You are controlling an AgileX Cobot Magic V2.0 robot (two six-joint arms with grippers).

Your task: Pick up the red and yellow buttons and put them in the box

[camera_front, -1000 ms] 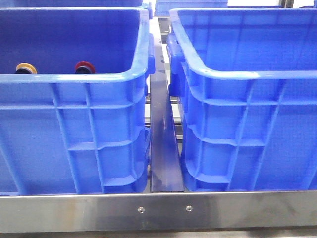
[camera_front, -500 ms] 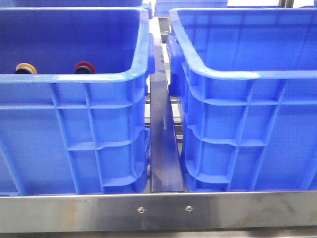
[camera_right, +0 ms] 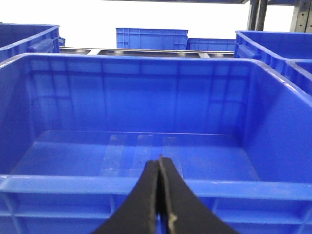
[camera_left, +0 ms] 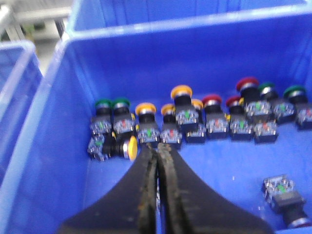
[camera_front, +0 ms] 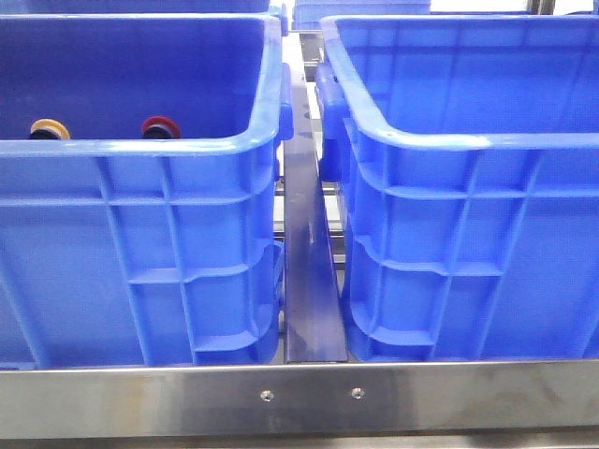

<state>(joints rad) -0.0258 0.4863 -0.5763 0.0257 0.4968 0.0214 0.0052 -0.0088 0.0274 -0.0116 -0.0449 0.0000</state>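
Two blue crates fill our bench: the right box (camera_front: 468, 140) lies bare, red and yellow buttons (camera_left: 195, 119) wait in the left crate (camera_front: 140, 150), and our left gripper (camera_left: 157, 152) and right gripper (camera_right: 160, 161) hang clenched, holding nothing, so nothing is done.

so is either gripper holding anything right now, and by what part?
Nothing held. The left gripper is shut and empty above the buttons in their crate. The right gripper is shut and empty over the box.
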